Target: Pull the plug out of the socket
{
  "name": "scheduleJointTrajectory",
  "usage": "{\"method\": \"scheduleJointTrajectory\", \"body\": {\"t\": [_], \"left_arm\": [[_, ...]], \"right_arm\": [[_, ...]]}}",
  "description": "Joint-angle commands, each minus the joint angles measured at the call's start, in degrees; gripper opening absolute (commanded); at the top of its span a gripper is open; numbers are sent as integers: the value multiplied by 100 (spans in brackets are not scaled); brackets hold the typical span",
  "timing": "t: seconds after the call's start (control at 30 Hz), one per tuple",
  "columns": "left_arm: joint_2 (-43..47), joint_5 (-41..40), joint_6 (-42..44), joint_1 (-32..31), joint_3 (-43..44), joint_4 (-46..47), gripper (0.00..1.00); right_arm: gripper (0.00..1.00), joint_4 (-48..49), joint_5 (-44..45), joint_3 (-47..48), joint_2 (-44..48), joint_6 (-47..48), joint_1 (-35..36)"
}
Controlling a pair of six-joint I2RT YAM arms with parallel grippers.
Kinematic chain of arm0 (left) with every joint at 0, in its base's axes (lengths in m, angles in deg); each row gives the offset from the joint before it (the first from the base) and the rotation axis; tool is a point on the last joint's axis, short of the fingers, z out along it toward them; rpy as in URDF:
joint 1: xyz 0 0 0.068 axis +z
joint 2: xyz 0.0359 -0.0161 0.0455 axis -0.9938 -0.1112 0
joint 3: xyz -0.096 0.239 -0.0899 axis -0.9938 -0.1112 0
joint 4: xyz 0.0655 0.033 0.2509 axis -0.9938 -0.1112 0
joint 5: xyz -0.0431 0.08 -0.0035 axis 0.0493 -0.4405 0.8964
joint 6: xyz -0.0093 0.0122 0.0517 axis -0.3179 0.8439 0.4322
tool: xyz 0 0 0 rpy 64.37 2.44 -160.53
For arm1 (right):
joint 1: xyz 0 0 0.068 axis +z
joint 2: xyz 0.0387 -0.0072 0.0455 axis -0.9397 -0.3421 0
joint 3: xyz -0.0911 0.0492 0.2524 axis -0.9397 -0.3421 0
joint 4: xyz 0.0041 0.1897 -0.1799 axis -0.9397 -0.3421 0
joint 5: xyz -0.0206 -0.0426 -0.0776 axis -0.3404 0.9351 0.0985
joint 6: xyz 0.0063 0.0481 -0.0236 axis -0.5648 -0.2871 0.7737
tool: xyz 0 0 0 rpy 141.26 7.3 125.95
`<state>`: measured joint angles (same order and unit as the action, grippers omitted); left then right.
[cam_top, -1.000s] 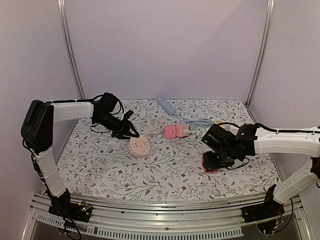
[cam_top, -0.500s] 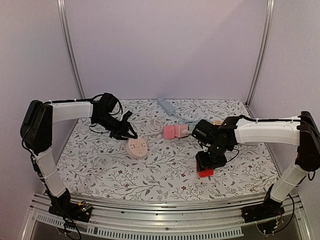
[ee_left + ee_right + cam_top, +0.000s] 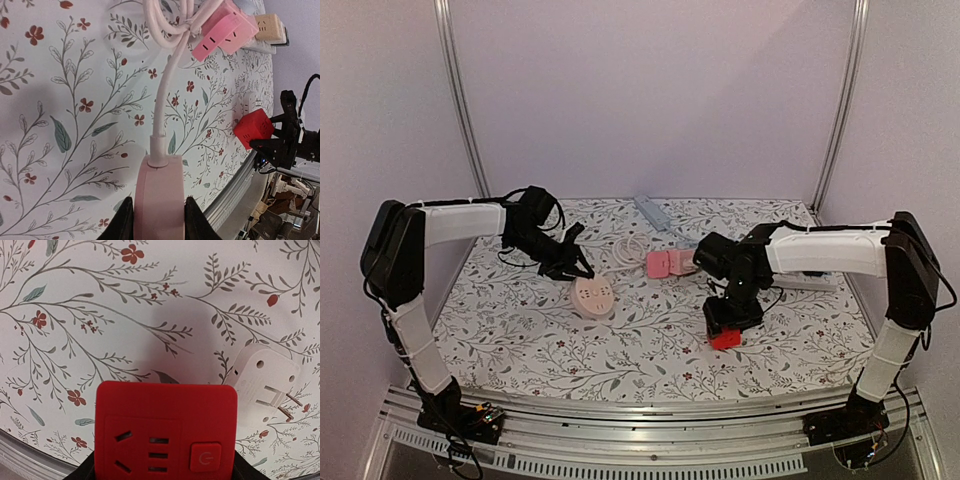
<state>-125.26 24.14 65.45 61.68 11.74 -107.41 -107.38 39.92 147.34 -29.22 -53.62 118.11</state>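
My right gripper (image 3: 727, 322) is opening around a red cube socket (image 3: 165, 432), setting it down on the flowered cloth; its face with slots and a power button fills the right wrist view. A white plug (image 3: 265, 384) lies loose on the cloth beside the cube, prongs showing, apart from it. The same plug (image 3: 248, 103) shows in the left wrist view next to the red cube (image 3: 254, 129). My left gripper (image 3: 572, 268) is shut on a round pink socket (image 3: 159, 197), one finger on each side, its pale cord (image 3: 167, 85) running away from me.
Two pink cube sockets (image 3: 670, 262) sit mid-table, tangled with the cord. A light blue-grey power strip (image 3: 653, 211) lies at the back and another strip (image 3: 810, 282) under the right arm. A beige adaptor (image 3: 270, 27) is beyond the pink cubes. The metal front rail (image 3: 620, 405) borders the table.
My right arm has swung left toward the table's middle, carrying the red cube with it. The left arm and the round pink socket have hardly moved.
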Motion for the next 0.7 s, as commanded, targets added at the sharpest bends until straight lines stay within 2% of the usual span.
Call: {"method": "scheduleJointTrajectory", "body": {"t": [0.0, 0.23, 0.33, 0.67], "left_arm": [[69, -61, 24, 98, 117, -196, 20], [43, -41, 32, 88, 117, -201, 20], [54, -73, 26, 89, 127, -208, 20], [-8, -522, 219, 97, 242, -459, 23]], "right_arm": [[64, -41, -25, 287, -198, 226, -120], [84, -9, -27, 345, -304, 303, -139], [89, -17, 105, 353, -220, 289, -145], [96, -18, 536, 774, 283, 587, -241]]}}
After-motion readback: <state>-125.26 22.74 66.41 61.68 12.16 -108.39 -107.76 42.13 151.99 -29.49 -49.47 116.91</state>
